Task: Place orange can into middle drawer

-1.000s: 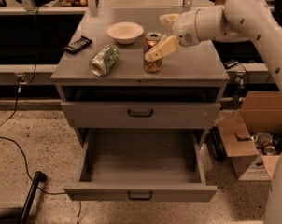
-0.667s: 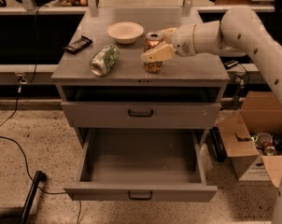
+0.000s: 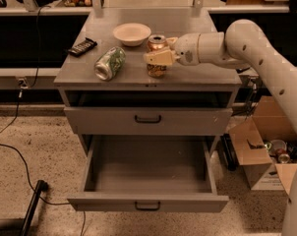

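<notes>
The orange can stands upright on the grey cabinet top, right of centre near the front edge. My gripper reaches in from the right on a white arm and sits at the can's middle, covering part of its front. The can's base still rests on the cabinet top. The middle drawer is pulled far out below, and its wide grey tray holds nothing.
A green-and-white can lies on its side left of the orange can. A pale bowl and a dark flat object sit further back. The upper drawer is closed. A cardboard box stands on the floor at right.
My gripper has come down and to the left from beside the orange can to its middle. The can has shifted slightly to the left.
</notes>
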